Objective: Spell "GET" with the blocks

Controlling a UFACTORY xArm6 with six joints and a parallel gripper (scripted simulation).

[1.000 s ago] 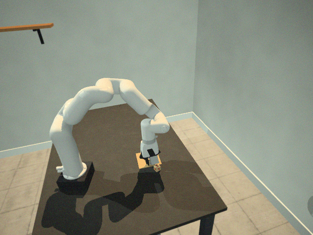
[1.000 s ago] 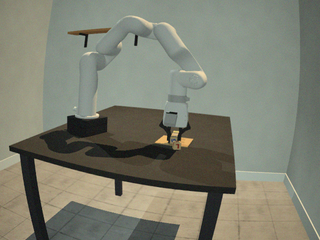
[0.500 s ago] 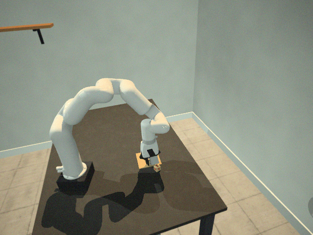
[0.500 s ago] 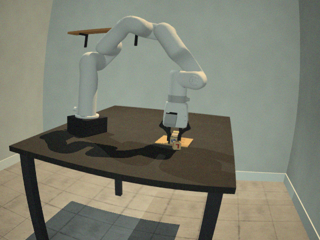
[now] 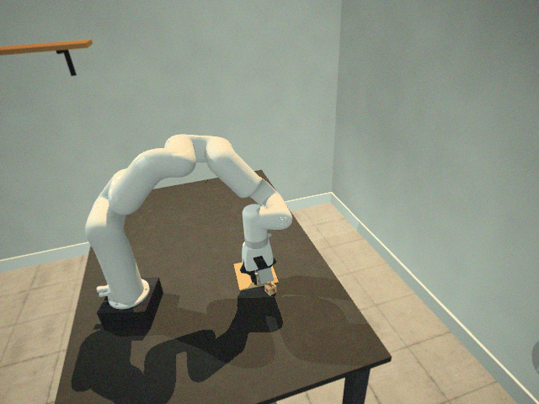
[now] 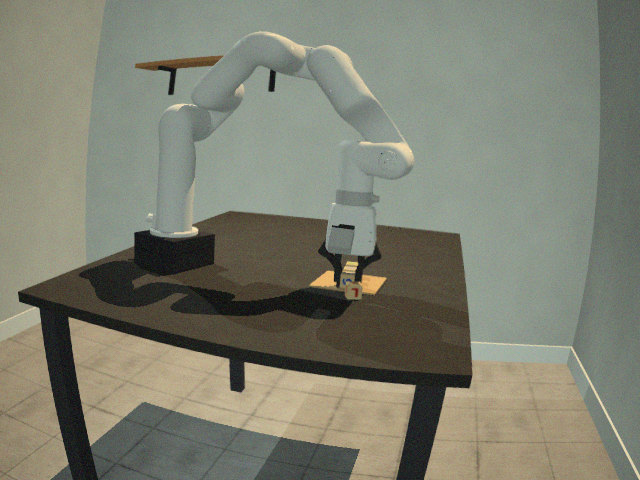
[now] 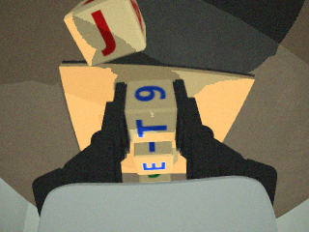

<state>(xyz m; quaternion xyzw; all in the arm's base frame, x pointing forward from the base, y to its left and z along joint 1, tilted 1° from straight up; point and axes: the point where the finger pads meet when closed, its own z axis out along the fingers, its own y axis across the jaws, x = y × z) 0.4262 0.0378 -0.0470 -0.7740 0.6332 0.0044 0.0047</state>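
Note:
In the wrist view a line of tan blocks with blue letters runs between my fingers over the orange mat: T farthest out, then E. My gripper is shut, its fingertips pressing the sides of the T block. I cannot tell whether that block rests on the mat or is lifted. A tan block with a red letter sits tilted at the mat's far edge. It also shows in the top and exterior views, beside my gripper.
The mat lies on a dark table, with the robot base at the far side from it. The arm's shadow falls across the table. A wall shelf hangs high up.

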